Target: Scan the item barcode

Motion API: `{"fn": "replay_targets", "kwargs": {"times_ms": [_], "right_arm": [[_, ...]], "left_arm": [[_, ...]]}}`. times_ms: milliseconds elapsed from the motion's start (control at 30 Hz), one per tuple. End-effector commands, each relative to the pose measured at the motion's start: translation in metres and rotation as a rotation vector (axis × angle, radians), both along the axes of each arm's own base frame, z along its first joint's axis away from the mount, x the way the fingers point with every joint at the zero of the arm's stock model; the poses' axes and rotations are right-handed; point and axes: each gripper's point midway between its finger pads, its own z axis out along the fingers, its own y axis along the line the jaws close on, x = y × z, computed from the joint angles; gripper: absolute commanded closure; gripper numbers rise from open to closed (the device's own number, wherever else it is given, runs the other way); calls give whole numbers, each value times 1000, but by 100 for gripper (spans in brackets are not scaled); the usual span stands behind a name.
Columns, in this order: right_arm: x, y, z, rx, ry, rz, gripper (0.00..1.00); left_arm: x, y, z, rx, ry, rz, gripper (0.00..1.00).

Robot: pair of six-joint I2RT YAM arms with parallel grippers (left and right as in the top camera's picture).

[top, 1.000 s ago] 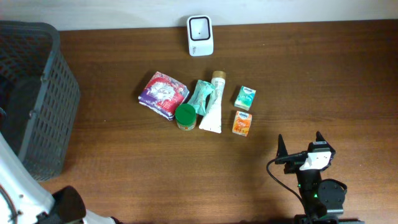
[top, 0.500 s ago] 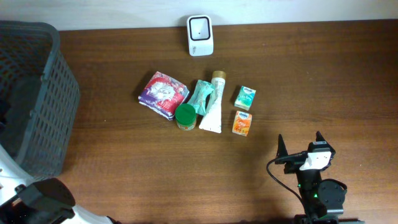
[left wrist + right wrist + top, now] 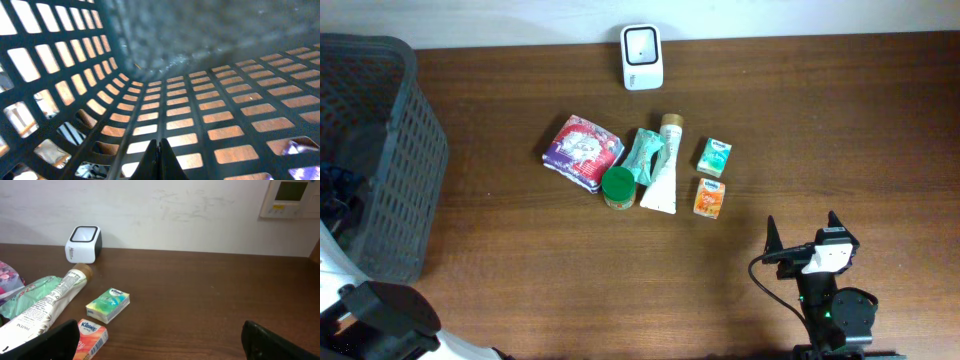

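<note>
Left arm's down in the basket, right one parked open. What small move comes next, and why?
Probably open the left gripper and bring it back out of the basket. The right gripper's jaws stand open and empty, and the left gripper is shut on nothing inside the basket.

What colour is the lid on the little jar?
The jar lid is green, best seen in the overhead view.
</note>
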Motion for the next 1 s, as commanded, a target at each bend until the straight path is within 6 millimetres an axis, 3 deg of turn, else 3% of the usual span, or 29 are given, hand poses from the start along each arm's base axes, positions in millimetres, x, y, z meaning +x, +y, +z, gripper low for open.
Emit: {"fn": "replay_targets", "kwargs": {"times_ms": [0, 67, 333, 467, 667, 700, 733, 800, 900, 967], "right_arm": [[0, 3, -3, 1, 4, 12, 1], [0, 3, -3, 1, 4, 12, 1], [0, 3, -3, 1, 4, 12, 1], [0, 3, -3, 1, 4, 12, 1], [0, 3, -3, 1, 4, 12, 1], [0, 3, -3, 1, 4, 12, 1], [0, 3, -3, 1, 4, 12, 1], [0, 3, -3, 1, 4, 11, 1], [0, 3, -3, 1, 4, 12, 1], [0, 3, -3, 1, 4, 12, 1]], "left_arm": [[23, -34, 1, -192, -138, -81, 100], [28, -42, 2, -234, -171, -83, 100], [24, -36, 1, -202, -147, -108, 100], [25, -36, 4, -189, -154, -221, 100], [32, -31, 53, -63, -286, -260, 91], [30, -33, 64, -38, -312, -265, 86], [24, -37, 78, -6, -344, -270, 36], [16, -43, 93, 28, -381, -275, 3], [4, -64, 124, 72, -487, -345, 1], [10, -109, 164, 54, -714, -612, 2]]}}
